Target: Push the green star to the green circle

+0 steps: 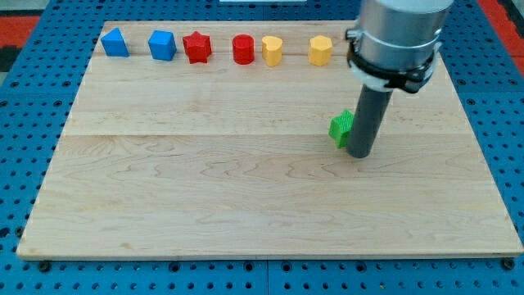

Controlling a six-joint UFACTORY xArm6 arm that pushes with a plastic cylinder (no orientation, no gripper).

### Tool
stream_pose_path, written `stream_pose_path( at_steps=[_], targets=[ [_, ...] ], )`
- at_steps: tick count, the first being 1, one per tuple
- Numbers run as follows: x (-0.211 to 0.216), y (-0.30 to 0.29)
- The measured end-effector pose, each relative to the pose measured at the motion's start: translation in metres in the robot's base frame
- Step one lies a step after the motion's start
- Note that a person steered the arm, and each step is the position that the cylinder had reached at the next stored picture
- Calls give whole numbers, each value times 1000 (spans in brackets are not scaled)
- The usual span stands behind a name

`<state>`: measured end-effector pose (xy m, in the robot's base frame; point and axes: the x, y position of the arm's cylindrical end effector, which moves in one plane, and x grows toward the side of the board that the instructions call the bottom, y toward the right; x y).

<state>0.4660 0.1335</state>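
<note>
A pale wooden board (246, 205) lies on a blue pegboard table (24, 123), and along the board's top edge runs a row of small blocks. From the view's left there is first a blue block (115, 43) with a peaked, roughly triangular top, then a second blue block (162, 45) that looks more like a cube. Just beside that, nearly touching it, sits a red star (196, 47). A little further along stands a red cylinder (243, 49), and close on its right a yellow heart-shaped block (272, 51). After a gap comes a yellow block (320, 51) with a rounded, many-sided outline.

There are no trays, bowls or boxes on the board; every block simply rests on the bare wood.

Lower down and toward the view's right, well apart from the row, is a green block (341, 127), partly hidden by the rod, so I cannot make out whether it is the star or the circle. Only this one green piece shows.

The arm's grey housing (397, 37) comes in from the view's top right, and its dark rod drops to the board. My tip (360, 154) stands just right of the green block, touching it or very nearly. The arm carries no pincer, so nothing is grasped.
</note>
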Motion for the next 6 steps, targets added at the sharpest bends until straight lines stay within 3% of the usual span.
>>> stream_pose_path(
  at_steps=[1,3,4,6],
  targets=[
    [-40,1],
    [-27,-14],
    [-40,-44],
    [-127,-11]
  ],
)
